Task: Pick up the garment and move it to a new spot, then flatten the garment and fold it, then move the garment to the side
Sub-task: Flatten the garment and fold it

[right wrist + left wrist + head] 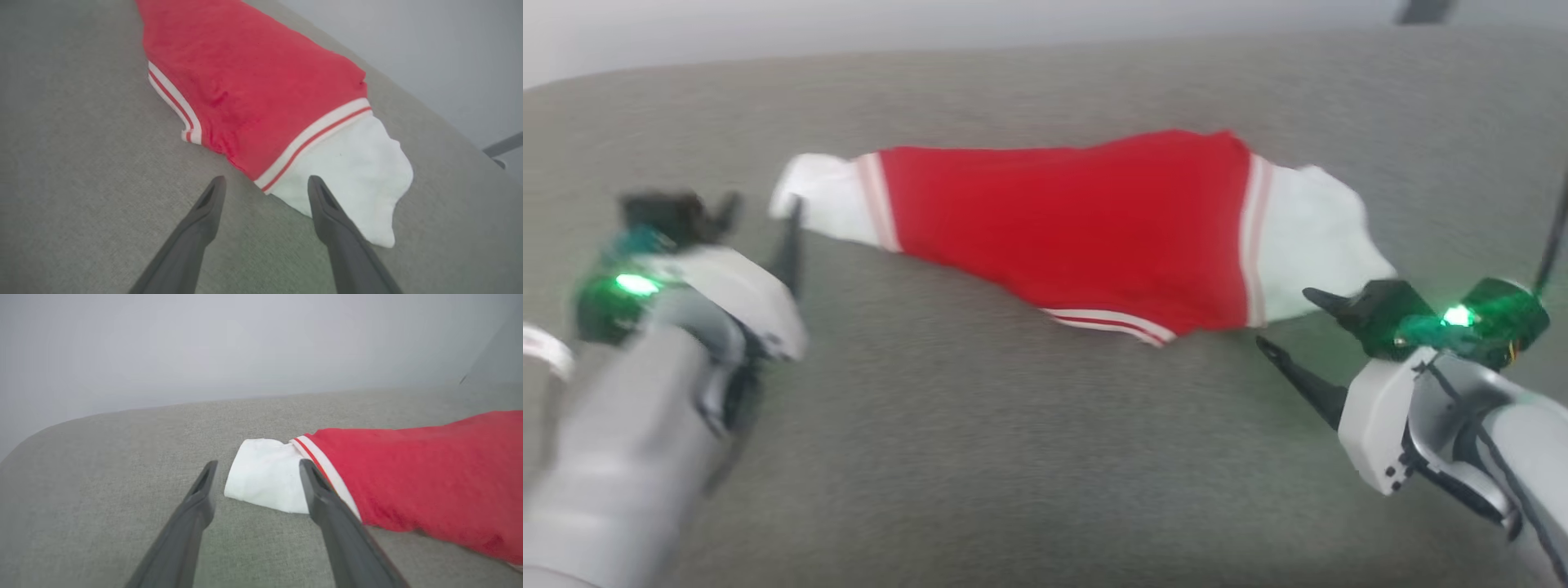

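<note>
Red, soft, surely light, the garment [1062, 220] lies mid-frame; I'd pinch its white sleeve ends, left gripper [258, 465] and right gripper [266, 180] both spread.

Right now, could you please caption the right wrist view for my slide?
Open right pincer poised beside the white sleeve end of the red garment lying on a grey surface.

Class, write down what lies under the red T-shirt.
The garment rests on a grey fabric surface that shows all around it. What lies directly beneath the cloth is covered.
</note>
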